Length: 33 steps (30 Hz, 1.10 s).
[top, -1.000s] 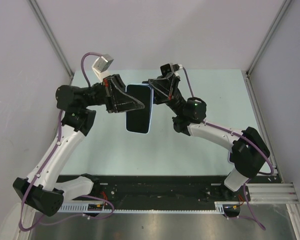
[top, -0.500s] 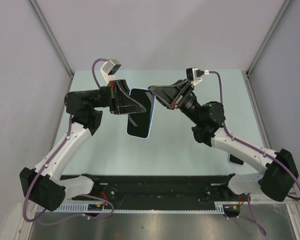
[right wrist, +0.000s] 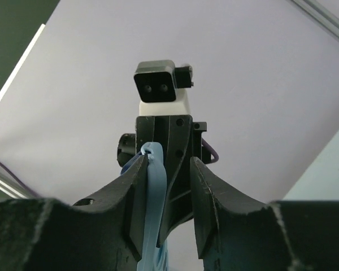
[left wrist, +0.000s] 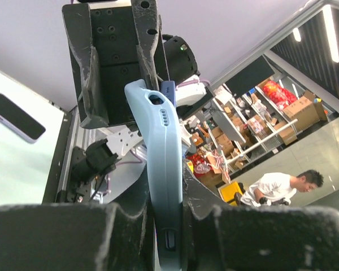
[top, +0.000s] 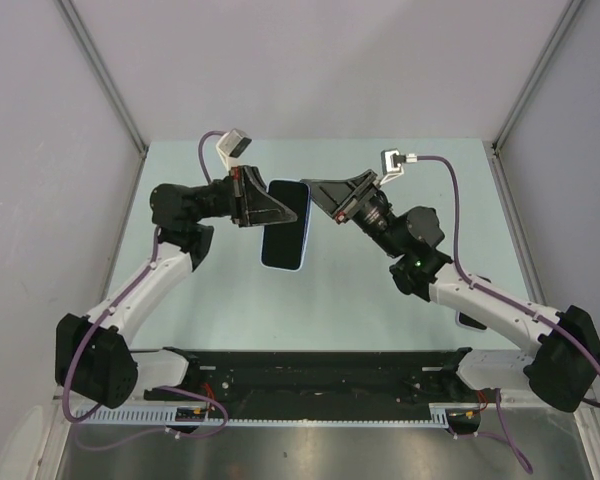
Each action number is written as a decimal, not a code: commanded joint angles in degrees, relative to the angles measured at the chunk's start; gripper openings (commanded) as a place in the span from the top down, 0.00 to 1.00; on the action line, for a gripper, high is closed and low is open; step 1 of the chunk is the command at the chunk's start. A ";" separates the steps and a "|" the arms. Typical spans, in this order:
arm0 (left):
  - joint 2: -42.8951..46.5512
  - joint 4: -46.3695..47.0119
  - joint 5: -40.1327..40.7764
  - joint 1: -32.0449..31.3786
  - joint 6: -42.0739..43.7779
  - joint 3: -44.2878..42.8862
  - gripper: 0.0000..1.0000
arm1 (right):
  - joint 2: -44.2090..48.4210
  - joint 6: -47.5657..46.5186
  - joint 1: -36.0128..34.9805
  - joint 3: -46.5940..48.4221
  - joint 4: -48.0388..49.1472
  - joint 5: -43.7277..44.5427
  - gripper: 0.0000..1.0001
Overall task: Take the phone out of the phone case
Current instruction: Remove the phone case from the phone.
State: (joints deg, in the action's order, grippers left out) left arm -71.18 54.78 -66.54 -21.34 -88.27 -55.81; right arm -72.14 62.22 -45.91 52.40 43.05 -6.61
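The phone in its light-blue case [top: 285, 232] hangs upright in the air over the table's middle, dark screen facing the top camera. My left gripper [top: 283, 207] is shut on the cased phone from the left. In the left wrist view the case [left wrist: 165, 164] stands edge-on between my left gripper's fingers [left wrist: 166, 197]. My right gripper [top: 323, 193] is at the case's upper right corner, jaws open. In the right wrist view the case's edge [right wrist: 152, 214] lies against the left finger of my right gripper [right wrist: 168, 169], with a gap to the right finger. A dark blue edge [left wrist: 168, 90] shows beside the case's top.
A second dark phone [left wrist: 14, 117] lies flat on the pale green table [top: 380, 290]; in the top view it is mostly hidden under the right arm [top: 470, 320]. Grey walls and metal posts surround the table. A black rail [top: 310, 375] runs along the near edge.
Both arms have shifted to the right and the cased phone has moved slightly right with the left gripper. The right gripper's wrist has swung out to the right, staying at the case's upper right corner.
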 commanded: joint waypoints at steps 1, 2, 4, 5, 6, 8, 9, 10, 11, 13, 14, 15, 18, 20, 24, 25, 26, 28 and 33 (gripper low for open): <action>1.13 12.19 14.43 -1.33 2.31 -5.45 1.00 | -6.09 -5.53 -3.22 -9.86 -27.14 -15.70 0.59; 0.78 11.49 14.42 -1.25 2.57 -5.19 1.00 | -6.08 -5.44 -3.13 -10.12 -26.70 -16.23 0.58; -0.36 11.75 14.34 -1.16 2.93 -4.40 1.00 | -6.26 -5.00 -2.87 -10.83 -26.00 -17.72 0.57; -0.63 12.10 14.51 -1.16 2.84 -3.96 1.00 | -6.43 -4.91 -2.78 -10.92 -25.65 -18.26 0.57; -0.98 12.27 14.60 -0.98 2.84 -3.61 1.00 | -6.52 -4.91 -2.61 -11.00 -25.04 -18.96 0.56; -1.85 12.36 14.69 -0.81 2.84 -3.34 1.00 | -6.87 -4.82 -2.52 -10.92 -23.98 -20.63 0.56; -2.38 12.54 14.17 -0.81 2.93 -3.25 1.00 | -7.14 -4.65 -2.26 -11.00 -23.28 -21.59 0.58; -2.65 12.63 14.07 -0.81 3.10 -3.16 1.00 | -7.83 -4.47 -2.17 -10.92 -22.92 -22.99 0.59; -3.35 12.80 13.81 -0.72 3.36 -2.47 1.00 | -8.28 -3.86 -1.99 -11.00 -22.05 -23.44 0.59; -4.23 12.80 13.90 -0.63 3.89 -1.32 1.00 | -9.50 -2.98 -1.81 -11.09 -20.21 -25.63 0.62; -5.63 12.63 13.81 -0.46 4.42 -0.71 1.00 | -10.90 -2.46 -1.81 -11.09 -17.59 -26.60 0.63; -6.25 12.45 13.64 -0.37 4.94 -0.53 1.00 | -11.87 -0.97 -1.81 -11.09 -16.25 -27.57 0.66; -9.49 11.40 12.49 0.16 6.96 -0.18 1.00 | -14.87 2.02 -1.64 -11.18 -11.59 -30.38 0.77; -10.29 8.07 13.45 0.69 10.98 2.09 1.00 | -16.36 3.96 -1.11 -12.05 -7.31 -31.88 0.87; -13.01 5.51 13.90 1.04 15.23 6.06 1.00 | -20.40 10.54 0.91 -15.39 2.90 -33.73 1.00; -14.85 6.38 13.81 1.13 15.41 6.50 1.00 | -20.84 12.38 1.43 -16.01 4.31 -33.90 1.00; -15.48 6.56 13.98 1.30 15.67 7.03 1.00 | -21.20 13.01 1.96 -16.62 6.94 -33.91 1.00; -17.32 3.43 14.25 1.30 17.07 6.86 1.00 | -21.73 12.67 3.45 -17.77 6.53 -33.56 1.00; -18.65 -8.71 14.95 1.30 26.99 3.96 0.76 | -18.66 8.02 6.44 -18.39 -5.32 -28.48 1.00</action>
State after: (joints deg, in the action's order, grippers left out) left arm -91.48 45.95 -72.16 -18.02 -72.23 -44.80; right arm -90.70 76.07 -35.88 36.25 57.17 -21.74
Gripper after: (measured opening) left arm 0.180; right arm 0.095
